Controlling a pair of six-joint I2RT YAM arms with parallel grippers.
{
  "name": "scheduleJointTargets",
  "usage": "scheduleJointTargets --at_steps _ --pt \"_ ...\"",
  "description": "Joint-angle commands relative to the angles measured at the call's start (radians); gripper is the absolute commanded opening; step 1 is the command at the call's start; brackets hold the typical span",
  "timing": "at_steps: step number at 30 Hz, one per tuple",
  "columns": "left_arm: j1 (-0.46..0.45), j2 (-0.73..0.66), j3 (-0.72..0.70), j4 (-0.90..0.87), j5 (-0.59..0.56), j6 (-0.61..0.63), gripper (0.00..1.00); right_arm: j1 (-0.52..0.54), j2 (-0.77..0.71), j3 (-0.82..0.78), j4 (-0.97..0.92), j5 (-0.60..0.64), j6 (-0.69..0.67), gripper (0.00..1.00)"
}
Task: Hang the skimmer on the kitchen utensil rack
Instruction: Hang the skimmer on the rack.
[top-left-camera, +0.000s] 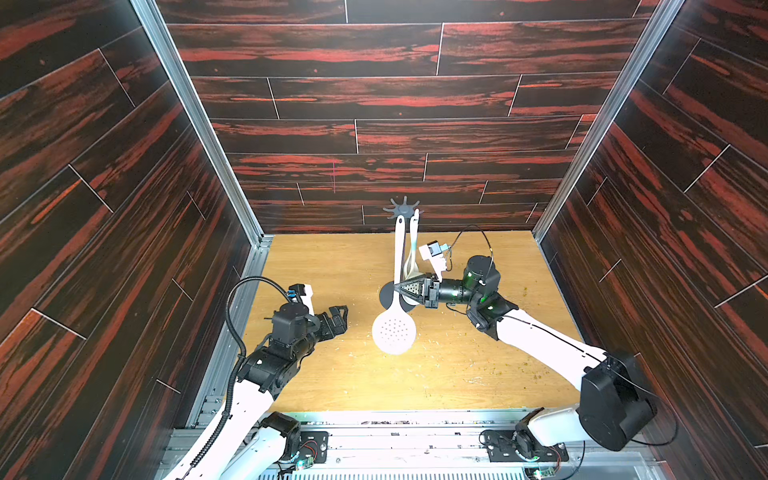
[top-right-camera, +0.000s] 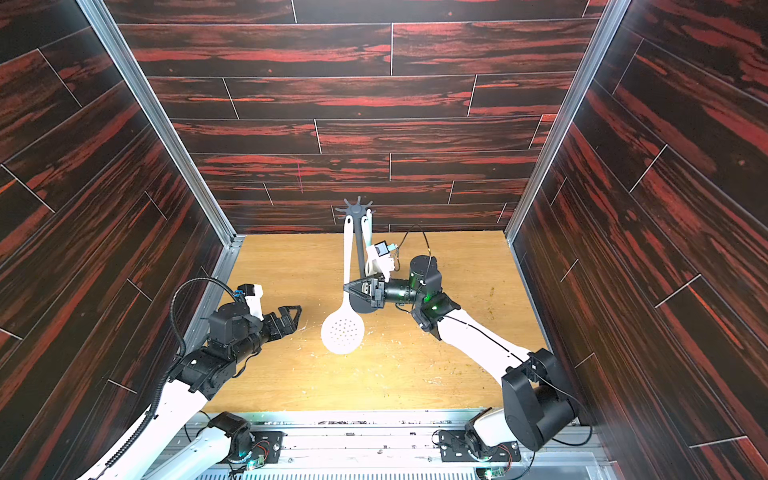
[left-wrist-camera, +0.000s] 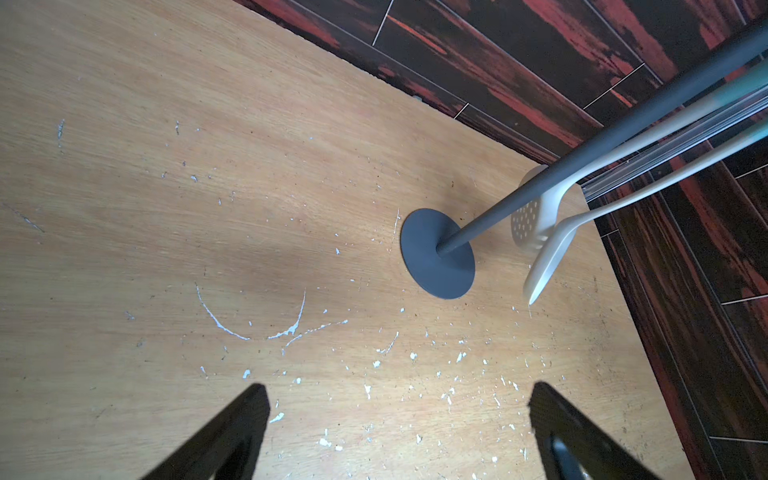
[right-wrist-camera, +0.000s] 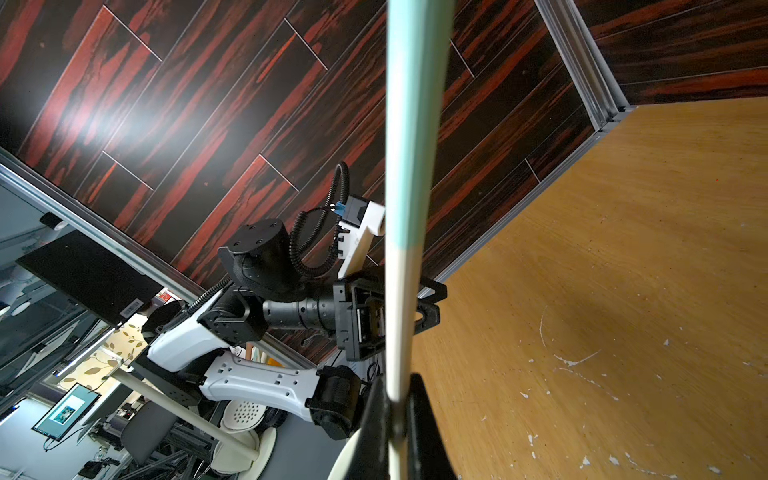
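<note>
The dark grey kitchen utensil rack stands at the back middle of the table, with its star crown on top and its round base below. The white skimmer hangs upright beside the pole. Its perforated head is low and its handle top is at the crown; whether it sits on a hook I cannot tell. My right gripper is shut on the skimmer's handle just above the head. My left gripper hovers open and empty to the left, and its fingers frame bare table.
A second white utensil, a spoon, hangs from the crown next to the skimmer. Dark red wood-pattern walls close in the back and both sides. The wooden tabletop carries white scuffs and crumbs. The left arm shows in the right wrist view.
</note>
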Motion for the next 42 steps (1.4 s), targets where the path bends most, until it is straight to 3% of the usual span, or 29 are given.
scheduleJointTargets --at_steps 1,35,38,40,42 --pt "0.005 -0.002 -0.006 0.005 0.001 -0.006 1.0 -0.007 0.006 -0.011 0.068 -0.01 0.016 0.0" --pt "0.006 0.028 -0.017 0.007 -0.008 -0.001 1.0 -0.084 0.211 -0.02 0.36 -0.128 0.173 0.0" --pt "0.006 0.045 -0.016 0.009 -0.021 0.003 1.0 -0.085 0.215 -0.027 0.36 -0.13 0.164 0.24" --pt "0.007 0.067 -0.014 0.017 -0.027 0.008 1.0 -0.085 0.211 -0.035 0.356 -0.127 0.157 0.46" --pt "0.006 0.095 -0.008 0.019 -0.034 0.013 1.0 -0.087 0.207 -0.036 0.331 -0.122 0.142 0.6"
